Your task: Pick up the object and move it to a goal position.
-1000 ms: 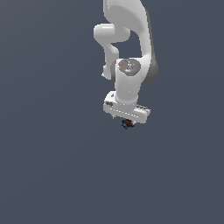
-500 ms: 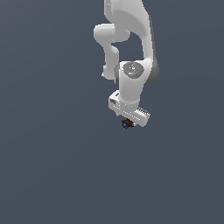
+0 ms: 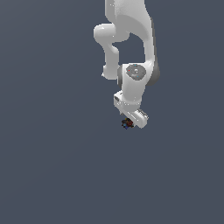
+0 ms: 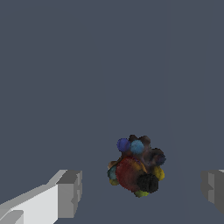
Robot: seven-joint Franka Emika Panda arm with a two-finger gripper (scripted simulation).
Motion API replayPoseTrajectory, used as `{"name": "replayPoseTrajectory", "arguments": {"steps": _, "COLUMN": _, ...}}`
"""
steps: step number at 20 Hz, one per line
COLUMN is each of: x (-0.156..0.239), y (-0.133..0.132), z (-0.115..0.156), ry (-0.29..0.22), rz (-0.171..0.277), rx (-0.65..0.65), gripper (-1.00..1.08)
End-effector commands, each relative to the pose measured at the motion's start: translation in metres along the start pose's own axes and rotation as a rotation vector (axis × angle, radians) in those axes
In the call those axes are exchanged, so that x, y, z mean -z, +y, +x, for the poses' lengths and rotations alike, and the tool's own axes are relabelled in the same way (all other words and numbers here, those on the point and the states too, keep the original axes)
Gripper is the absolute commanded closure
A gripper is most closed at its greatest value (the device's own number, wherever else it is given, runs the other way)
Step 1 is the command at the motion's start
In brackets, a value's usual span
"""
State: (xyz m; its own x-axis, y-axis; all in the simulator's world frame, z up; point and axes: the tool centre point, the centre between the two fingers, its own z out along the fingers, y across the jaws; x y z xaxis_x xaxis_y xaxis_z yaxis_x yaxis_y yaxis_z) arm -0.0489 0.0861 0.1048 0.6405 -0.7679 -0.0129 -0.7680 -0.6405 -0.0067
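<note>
The object [image 4: 136,168] is a small dark lump with red, blue and yellow specks. In the wrist view it lies on the grey floor between my two grey fingertips, with a gap on each side. My gripper [image 4: 141,192] is open around it and does not touch it. In the exterior view the object [image 3: 127,124] shows as a tiny dark speck right under the white hand, where my gripper [image 3: 130,121] is lowered over it. The fingers themselves are hard to make out in that view.
A plain dark grey floor [image 3: 52,166] fills both views. The white arm [image 3: 129,48] rises from the hand toward the top of the exterior view. No goal marker shows.
The hand has turned about its vertical axis and now looks narrower in the exterior view. The object has stayed in the same spot under it.
</note>
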Motion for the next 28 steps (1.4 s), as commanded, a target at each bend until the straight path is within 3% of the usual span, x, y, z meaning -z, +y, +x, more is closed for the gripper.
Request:
{"name": "replayPoseTrajectory", "arguments": {"steps": 1, "x": -0.004, "y": 0.002, "z": -0.005, "ry": 0.002, "rz": -0.001, "rx": -0.063, "gripper": -0.92}}
{"name": "replayPoseTrajectory", "arguments": {"steps": 15, "x": -0.022, "y": 0.010, "z": -0.025, "ry": 0.012, "rz": -0.004, "rx": -0.336, "gripper": -0.92}}
{"name": "replayPoseTrajectory", "arguments": {"steps": 28, "x": -0.028, "y": 0.011, "z": -0.029, "ry": 0.014, "rz": -0.004, "rx": -0.382, "gripper": -0.92}}
